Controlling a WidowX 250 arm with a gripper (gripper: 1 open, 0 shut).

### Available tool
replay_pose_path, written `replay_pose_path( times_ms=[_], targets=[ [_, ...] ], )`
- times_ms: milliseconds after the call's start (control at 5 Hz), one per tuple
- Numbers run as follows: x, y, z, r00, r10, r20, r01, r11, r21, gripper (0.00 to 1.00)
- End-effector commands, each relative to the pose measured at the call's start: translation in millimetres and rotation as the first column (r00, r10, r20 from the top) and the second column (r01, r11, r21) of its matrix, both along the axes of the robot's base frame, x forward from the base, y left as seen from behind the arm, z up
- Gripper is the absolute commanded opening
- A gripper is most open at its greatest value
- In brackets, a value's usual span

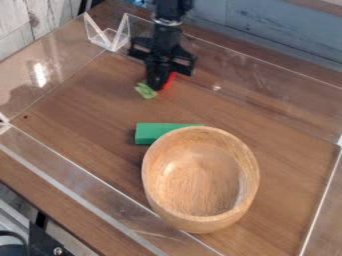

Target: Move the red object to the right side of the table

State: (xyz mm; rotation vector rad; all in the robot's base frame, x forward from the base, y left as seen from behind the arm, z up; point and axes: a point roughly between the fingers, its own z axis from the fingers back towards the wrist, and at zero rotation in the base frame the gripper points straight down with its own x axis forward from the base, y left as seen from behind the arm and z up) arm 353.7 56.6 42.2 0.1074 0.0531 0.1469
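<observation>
The red object [167,84] is a small red toy with a light-green leafy end [144,91], lying on the dark wood table [80,120] at the back, left of centre. My black gripper [160,79] points straight down onto it. The fingers are pressed together around the toy, so only a sliver of red shows beside them and the green end sticks out to the left. The toy still rests at table level.
A flat green rectangular block [163,132] lies mid-table, touching the rim of a large round wooden bowl [201,178] at the front right. Low clear acrylic walls [80,185] border the table. A clear plastic piece [107,33] stands at the back left.
</observation>
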Motion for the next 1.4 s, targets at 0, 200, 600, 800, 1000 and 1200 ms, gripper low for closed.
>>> replay_pose_path(
  times_ms=[0,200,600,800,1000,1200],
  targets=[
    [21.2,-43.4,54.0,0.992,-0.053,0.115,0.052,0.999,0.012,0.0],
    [21.9,-93.6,66.9,0.987,-0.085,0.134,0.084,0.996,0.01,0.0],
    [15.1,-189.1,85.5,0.983,-0.09,0.159,0.093,0.996,-0.013,0.0],
    [5.8,-199.4,76.8,0.987,-0.052,0.152,0.06,0.997,-0.048,0.0],
    [4.1,-200.9,69.9,0.987,-0.059,0.149,0.069,0.996,-0.06,0.0],
    [-1.7,-207.6,56.8,0.989,-0.045,0.142,0.056,0.996,-0.073,0.0]
  ],
)
